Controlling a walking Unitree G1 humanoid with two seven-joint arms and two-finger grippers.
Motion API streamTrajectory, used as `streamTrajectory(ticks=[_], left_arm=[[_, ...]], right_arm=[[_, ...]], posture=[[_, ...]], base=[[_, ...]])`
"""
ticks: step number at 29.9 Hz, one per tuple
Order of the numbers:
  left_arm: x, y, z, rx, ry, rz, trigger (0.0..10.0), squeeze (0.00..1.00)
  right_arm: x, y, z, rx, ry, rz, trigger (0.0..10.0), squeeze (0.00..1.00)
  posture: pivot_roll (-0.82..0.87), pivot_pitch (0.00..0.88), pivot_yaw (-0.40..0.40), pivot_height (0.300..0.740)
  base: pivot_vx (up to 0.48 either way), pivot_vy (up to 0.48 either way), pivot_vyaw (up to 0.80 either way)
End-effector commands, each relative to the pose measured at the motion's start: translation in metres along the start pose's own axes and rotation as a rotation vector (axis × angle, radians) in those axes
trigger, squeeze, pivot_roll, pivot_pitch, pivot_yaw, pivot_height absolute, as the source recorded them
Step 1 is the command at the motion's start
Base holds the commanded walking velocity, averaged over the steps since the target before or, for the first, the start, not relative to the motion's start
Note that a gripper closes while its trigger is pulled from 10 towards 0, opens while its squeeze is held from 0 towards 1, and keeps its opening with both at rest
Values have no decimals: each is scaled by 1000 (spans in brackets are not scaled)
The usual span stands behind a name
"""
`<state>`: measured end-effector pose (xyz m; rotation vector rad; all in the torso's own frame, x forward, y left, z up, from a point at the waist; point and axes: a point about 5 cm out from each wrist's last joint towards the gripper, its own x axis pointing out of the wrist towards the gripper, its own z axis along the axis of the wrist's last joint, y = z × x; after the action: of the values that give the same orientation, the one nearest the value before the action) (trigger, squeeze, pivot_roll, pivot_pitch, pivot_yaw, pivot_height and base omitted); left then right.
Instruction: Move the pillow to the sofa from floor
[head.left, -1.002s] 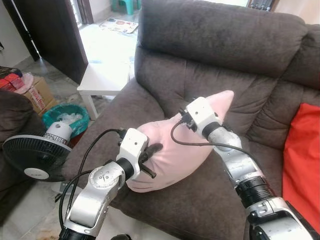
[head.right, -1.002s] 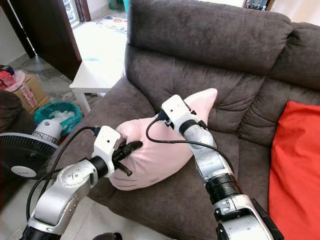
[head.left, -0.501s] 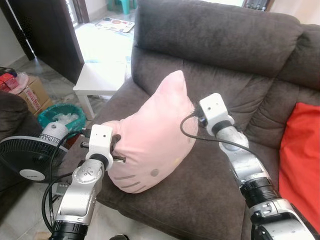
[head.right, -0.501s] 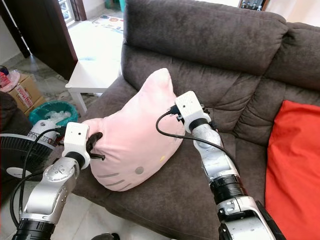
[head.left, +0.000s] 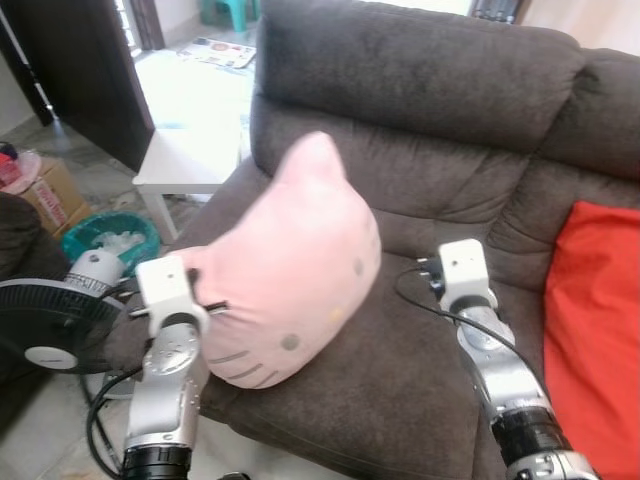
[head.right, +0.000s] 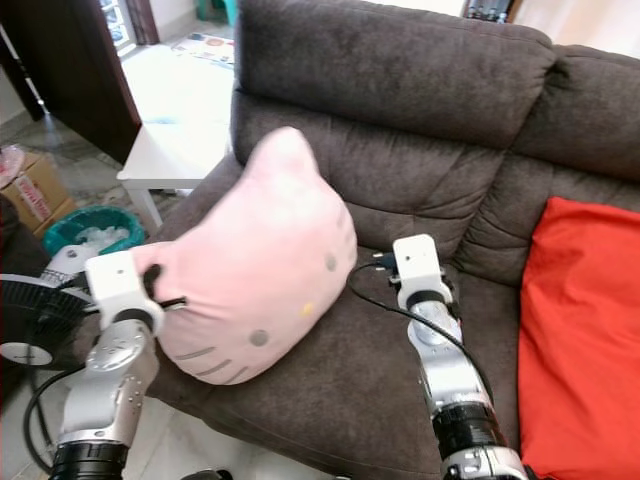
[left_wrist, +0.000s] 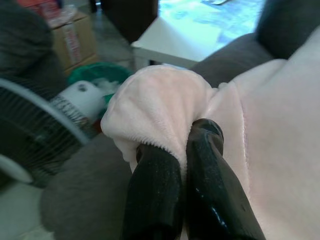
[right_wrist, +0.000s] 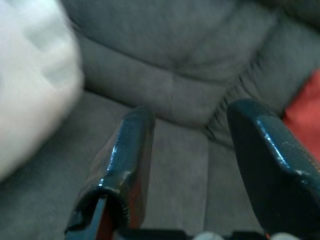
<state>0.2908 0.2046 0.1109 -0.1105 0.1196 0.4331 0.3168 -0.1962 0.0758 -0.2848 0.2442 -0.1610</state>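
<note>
My left pincer (left_wrist: 172, 145) pinches the pink pillow's (head.left: 290, 265) corner at the sofa's (head.left: 420, 80) front edge, right pincer (right_wrist: 192, 145) spread, empty.

Both eye views looked forward and down from the head at the brown sofa (head.left: 420, 120), sharing its seat and backrest. The left wrist view sat very close to the pink pillow, facing outward; the right wrist view hung near above the sofa's seat, facing the backrest.
</note>
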Motion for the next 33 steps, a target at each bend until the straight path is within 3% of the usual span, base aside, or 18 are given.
streamTrajectory(ticks=[1, 4, 6, 8, 9, 14, 19, 21, 24, 28, 33], left_arm=[[3, 14, 7, 0, -41, 60, 10000, 0], [4, 2, -1, -14, 5, -48, 10000, 0], [1, -21, -5, -10, 32, -229, 10000, 0], [-1, -27, -6, -5, 41, -282, 10000, 0], [-6, -40, -6, 40, 27, -381, 10000, 0], [-11, -58, -7, 45, 22, -520, 10000, 0], [-11, -60, -2, 75, -17, -562, 10000, 0], [-11, -58, -2, 201, -61, -593, 10000, 0], [-12, -58, -3, 277, -95, -620, 10000, 0], [-14, -58, -2, 272, -108, -629, 10000, 0], [-22, -61, -3, 284, -150, -658, 10000, 0]], right_arm=[[-2, 0, -10, 18, 38, -13, 10000, 0], [-5, 1, -24, 19, 71, -14, 10000, 0], [-8, 0, -41, 44, 133, -28, 10000, 0], [-9, 0, -45, 41, 148, -30, 10000, 0], [-11, 1, -54, 24, 174, -26, 10000, 0], [-25, 8, -91, 7, 291, 9, 10000, 0], [-38, 15, -113, 1, 349, 42, 10000, 0], [-46, 17, -125, 1, 398, 48, 10000, 0], [-52, 19, -134, 9, 440, 55, 10000, 0], [-57, 21, -142, 7, 478, 72, 10000, 0], [-80, 28, -170, 160, 675, 79, 10000, 0]], posture=[[180, 84, -78, 740], [176, 82, -79, 740], [171, 83, -81, 740], [172, 82, -82, 740], [172, 81, -82, 740], [170, 81, -84, 740], [169, 79, -86, 740], [170, 80, -85, 740], [167, 80, -84, 740], [160, 77, -81, 740], [148, 64, -77, 740]], base=[[0, 0, 0], [0, 0, 0], [0, 0, 0], [0, 0, 0], [0, 0, 0], [0, 0, 0], [0, 0, 0], [0, 0, 0], [0, 0, 0], [0, 0, 0], [0, 0, 0]])
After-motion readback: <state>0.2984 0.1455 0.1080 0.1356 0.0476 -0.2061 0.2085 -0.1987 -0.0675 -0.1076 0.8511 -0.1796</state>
